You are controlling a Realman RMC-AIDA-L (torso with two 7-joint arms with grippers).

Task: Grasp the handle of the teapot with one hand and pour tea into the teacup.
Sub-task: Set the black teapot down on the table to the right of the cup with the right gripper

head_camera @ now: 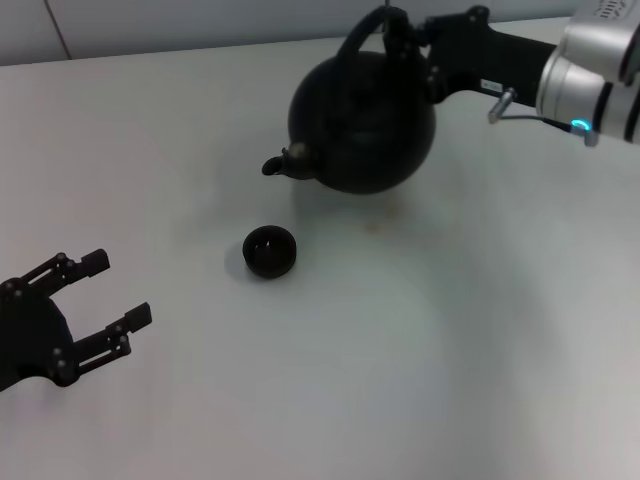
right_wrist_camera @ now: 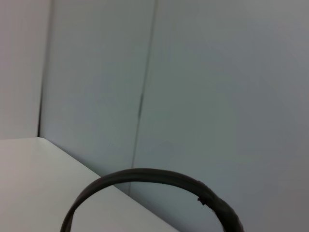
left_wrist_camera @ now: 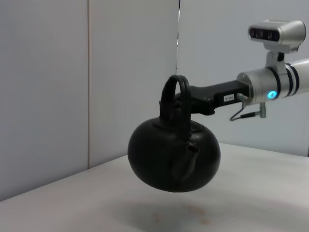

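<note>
Your right hand (head_camera: 412,45) is gripping the handle (left_wrist_camera: 175,99), teapot (head_camera: 365,122) airborne; left hand (head_camera: 95,305) idling wide open. Spout's sitting far of the teacup (head_camera: 270,250), so tilting now is risking tea on the desk (head_camera: 420,360).

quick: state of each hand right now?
Left hand: open, holding nothing, low over the table.
Right hand: closed on the handle, teapot lifted.
</note>
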